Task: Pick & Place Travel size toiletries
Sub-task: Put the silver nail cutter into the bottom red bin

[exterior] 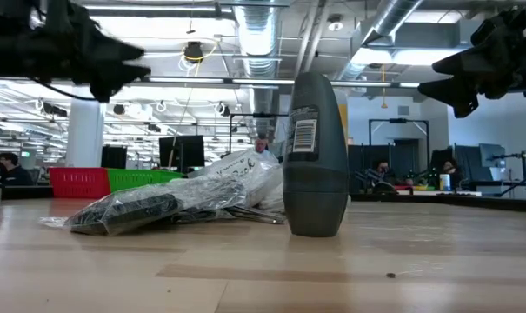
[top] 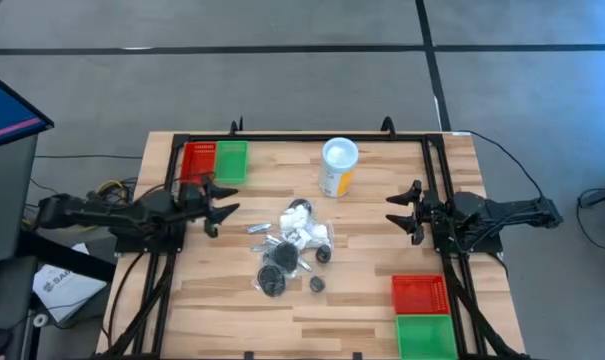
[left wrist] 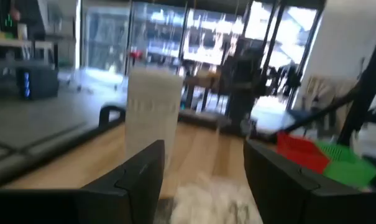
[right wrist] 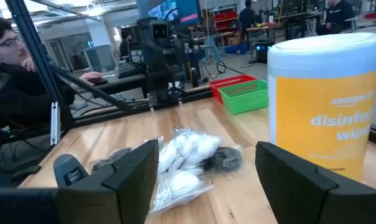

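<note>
At nine o'clock on the table [top: 382, 305], the left gripper [top: 218, 208] hangs above the wood with its fingers spread wide and nothing between them. Just beyond it, toward eleven o'clock, a red basket [top: 198, 160] and a green basket [top: 231, 160] sit side by side.

The travel size toiletries [top: 290, 250] lie clustered at the table's centre: white packets [right wrist: 186, 155] in clear wrap, silvery tubes and dark round pucks [top: 275, 270], all close together, some touching. A small dark bottle [exterior: 315, 156] stands upright at the near edge of the heap, toward six o'clock; it bears a barcode label, but the print is too small to read.

At twelve o'clock stands a yellow canister [right wrist: 324, 112] with a white lid, apart from the pile; its label reads "disinfec… wip…" with a smaller line above that I cannot make out fully.

At three o'clock the right gripper [top: 410, 212] hovers, fingers wide apart, holding nothing. Another red basket [top: 420, 294] and another green basket [top: 425, 335] sit at five o'clock.
</note>
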{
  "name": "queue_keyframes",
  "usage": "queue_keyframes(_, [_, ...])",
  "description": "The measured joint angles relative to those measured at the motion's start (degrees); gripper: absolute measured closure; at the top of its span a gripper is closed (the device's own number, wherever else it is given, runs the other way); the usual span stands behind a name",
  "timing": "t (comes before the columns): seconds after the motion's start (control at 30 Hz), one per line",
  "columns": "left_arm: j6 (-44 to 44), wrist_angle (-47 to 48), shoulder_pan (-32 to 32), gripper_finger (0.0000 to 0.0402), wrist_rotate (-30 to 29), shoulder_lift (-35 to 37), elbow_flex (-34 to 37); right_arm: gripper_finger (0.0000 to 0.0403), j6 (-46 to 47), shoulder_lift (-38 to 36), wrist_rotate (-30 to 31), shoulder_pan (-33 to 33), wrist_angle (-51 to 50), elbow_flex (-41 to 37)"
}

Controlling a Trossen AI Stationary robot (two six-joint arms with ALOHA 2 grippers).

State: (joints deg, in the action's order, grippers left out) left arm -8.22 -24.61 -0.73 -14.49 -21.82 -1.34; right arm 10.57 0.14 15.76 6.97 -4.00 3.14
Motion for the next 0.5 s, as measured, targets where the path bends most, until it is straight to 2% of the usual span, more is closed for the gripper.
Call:
queue_keyframes(0.23, [-1.21, -6.28, 0.00, 0.0192, 2.46, -17.19, -2.57, 0.0148, 0.00, 0.00, 0.10, 0.02, -0.03, 0.02])
queue_keyframes(0.5, [-1.28, -8.09, -0.72, 0.0192, 2.25, -31.65, -4.67, 0.0148, 0.02, 0.00, 0.08, 0.02, -0.27, 0.04])
